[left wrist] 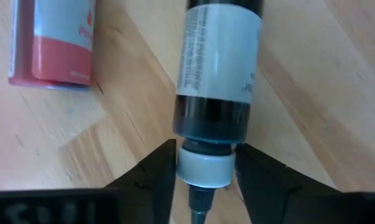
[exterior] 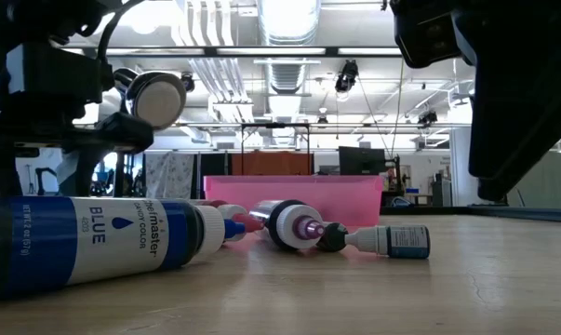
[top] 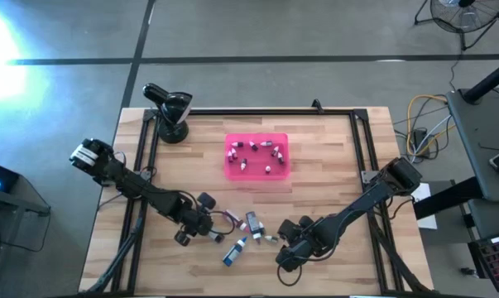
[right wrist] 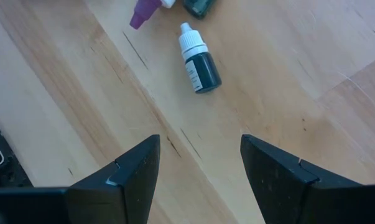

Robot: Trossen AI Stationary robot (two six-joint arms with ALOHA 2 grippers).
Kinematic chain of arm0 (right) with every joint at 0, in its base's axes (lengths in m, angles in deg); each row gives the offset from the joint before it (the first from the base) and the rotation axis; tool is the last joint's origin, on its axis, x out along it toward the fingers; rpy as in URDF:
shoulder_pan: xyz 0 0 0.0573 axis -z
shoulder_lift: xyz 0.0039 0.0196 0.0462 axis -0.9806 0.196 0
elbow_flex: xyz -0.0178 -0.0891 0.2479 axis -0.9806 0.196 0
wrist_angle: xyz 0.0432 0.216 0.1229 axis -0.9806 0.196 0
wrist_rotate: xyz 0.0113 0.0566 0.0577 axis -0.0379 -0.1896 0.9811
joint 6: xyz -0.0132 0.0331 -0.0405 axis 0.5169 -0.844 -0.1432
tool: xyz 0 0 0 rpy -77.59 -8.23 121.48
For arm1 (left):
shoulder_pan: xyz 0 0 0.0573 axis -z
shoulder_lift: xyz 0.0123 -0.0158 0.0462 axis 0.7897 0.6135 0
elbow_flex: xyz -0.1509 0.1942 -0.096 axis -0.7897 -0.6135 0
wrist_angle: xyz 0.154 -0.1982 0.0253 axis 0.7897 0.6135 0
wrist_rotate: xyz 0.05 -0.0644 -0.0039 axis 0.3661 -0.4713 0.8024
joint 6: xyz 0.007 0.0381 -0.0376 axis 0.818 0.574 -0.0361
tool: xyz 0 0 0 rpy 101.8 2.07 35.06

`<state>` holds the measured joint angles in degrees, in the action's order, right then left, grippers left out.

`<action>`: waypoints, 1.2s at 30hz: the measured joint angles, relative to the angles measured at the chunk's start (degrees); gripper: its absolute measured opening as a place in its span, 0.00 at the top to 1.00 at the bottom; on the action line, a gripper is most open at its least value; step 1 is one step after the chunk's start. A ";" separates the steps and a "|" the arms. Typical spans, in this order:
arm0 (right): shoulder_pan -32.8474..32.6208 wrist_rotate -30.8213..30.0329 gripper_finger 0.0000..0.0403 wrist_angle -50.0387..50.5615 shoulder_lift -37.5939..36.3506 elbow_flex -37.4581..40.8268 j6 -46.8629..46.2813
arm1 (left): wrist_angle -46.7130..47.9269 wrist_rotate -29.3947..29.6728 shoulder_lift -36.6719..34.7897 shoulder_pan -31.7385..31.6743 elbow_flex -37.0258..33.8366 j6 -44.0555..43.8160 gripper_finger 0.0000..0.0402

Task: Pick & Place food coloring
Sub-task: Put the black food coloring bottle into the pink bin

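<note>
On the desk, at about 6 o'clock from the pink tray, a few food coloring bottles lie loose on their sides; more small ones sit inside the tray.

Labels: in the low view the big blue bottle reads "BLUE" in large caps, with "...master" and "CANDY COLOR" above it & small net-wt print running along one end. The bottle beside it, seen end-on, shows a purple tip. The small dropper bottle has a teal label, txt too small to read. In the left wrist view a pink-labelled bottle shows lettering starting w/ "P", the rest cut off.

Left tool: approx 7 o'clock from the tray, low on the desk. Its fingers are closed against both sides of the white cap of a dark bottle w/ white label; fine print on that label is not legible. The bottle body lies flat on the wood, pointing away from the tool.

Right tool: approx 5 o'clock from the tray, jaws apart over bare wood, holding nothing. A small dark green bottle w/ white cap lies near it, at roughly 10 o'clock from that tool in the high view, not touching.
</note>
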<state>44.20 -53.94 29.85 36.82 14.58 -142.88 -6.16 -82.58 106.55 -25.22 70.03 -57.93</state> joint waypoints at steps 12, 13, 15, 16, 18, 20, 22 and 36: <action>0.02 0.04 0.46 0.06 0.02 0.48 1.43 | 19.09 -10.55 -2.24 -1.36 5.44 -18.63 0.80; 0.02 0.02 0.46 0.00 0.02 0.59 1.78 | 23.72 -13.39 -2.27 -1.99 7.03 -21.70 0.80; 0.17 0.06 0.46 0.28 0.02 0.99 2.10 | 32.72 -19.38 -2.23 -3.13 10.28 -26.32 0.80; 0.29 0.26 0.46 0.33 0.02 1.33 1.84 | 36.70 -21.69 -2.23 -3.50 11.91 -28.07 0.80; 0.97 1.43 0.46 1.04 0.02 2.34 0.19 | 43.20 -25.33 -2.23 -4.36 15.02 -30.68 0.80; 2.19 4.31 0.46 1.79 0.02 3.84 -1.74 | 48.19 -27.54 -2.23 -5.35 17.44 -33.02 0.80; 3.67 7.11 0.46 1.86 0.02 5.77 -3.18 | 51.20 -28.69 -2.23 -6.43 18.95 -36.37 0.80; 10.38 15.09 0.46 2.01 -1.52 9.17 3.87 | 65.72 -47.26 -2.23 -9.06 12.16 -52.80 0.78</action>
<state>54.58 -38.86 31.86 35.30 23.74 -139.01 59.55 -129.85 104.32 -34.27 82.19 -110.73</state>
